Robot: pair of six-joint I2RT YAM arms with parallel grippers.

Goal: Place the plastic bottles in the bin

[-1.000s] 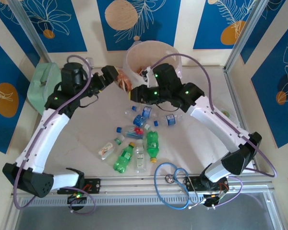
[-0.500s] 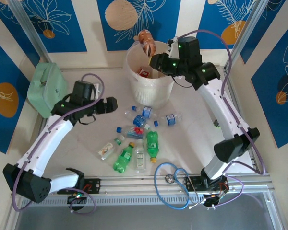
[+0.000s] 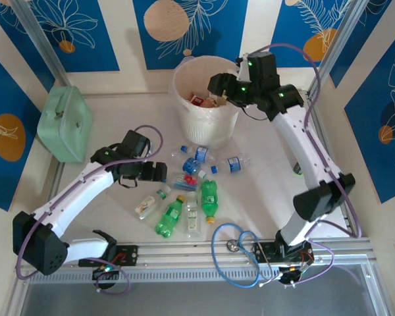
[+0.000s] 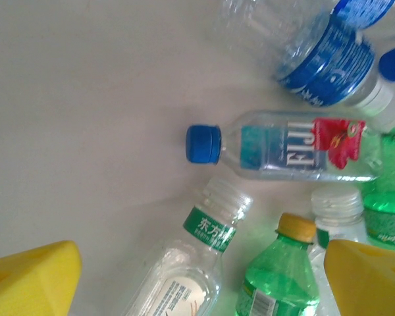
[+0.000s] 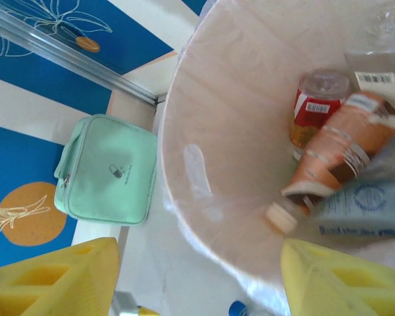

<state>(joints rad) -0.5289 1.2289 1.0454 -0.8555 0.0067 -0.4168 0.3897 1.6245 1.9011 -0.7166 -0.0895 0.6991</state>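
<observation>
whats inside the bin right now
In the bin lie an orange-labelled bottle, a red-labelled bottle and a blue-labelled bottle. Anything beneath them is covered.

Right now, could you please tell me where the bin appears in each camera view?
Top external: the bin stands top centre, at the far edge of the table.
Right wrist: its pale inner wall spans centre and right, discarded bottles lying inside.
Left wrist: aimed at loose bottles on the table.
Shared landmark: the mint-green case, left of the bin in the top external and right wrist views.
</observation>
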